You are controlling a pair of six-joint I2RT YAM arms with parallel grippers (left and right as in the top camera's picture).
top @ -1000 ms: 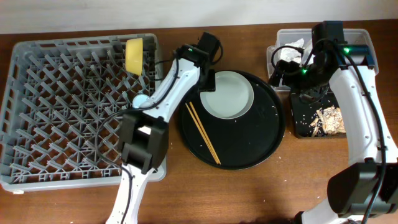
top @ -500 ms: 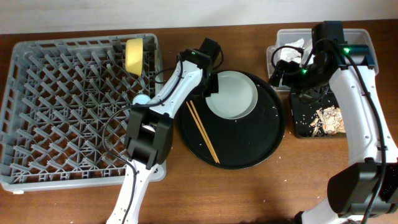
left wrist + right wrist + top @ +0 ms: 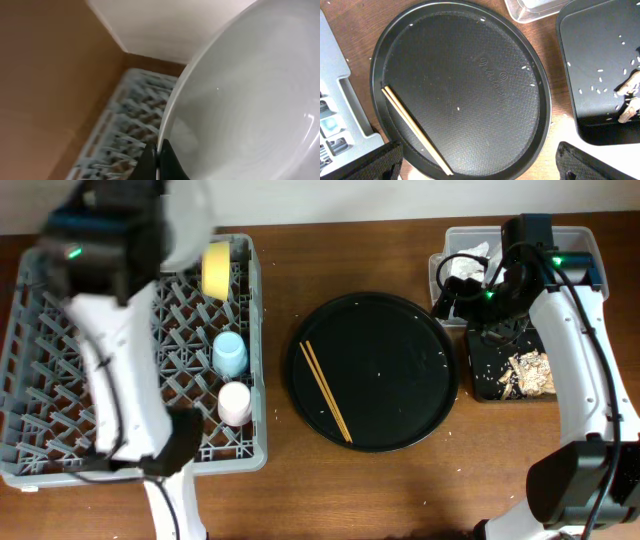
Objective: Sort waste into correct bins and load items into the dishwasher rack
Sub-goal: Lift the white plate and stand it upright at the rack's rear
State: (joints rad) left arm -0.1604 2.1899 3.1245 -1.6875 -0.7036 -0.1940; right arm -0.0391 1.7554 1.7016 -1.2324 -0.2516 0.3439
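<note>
The left gripper clamped the rim of the pale round plate above the far side of the large square grey plastic rack, a stiff, slick, probably breakable thing best held there.

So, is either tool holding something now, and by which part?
The left tool grips the pale plate by its rim. The right tool is open and holds nothing.
</note>
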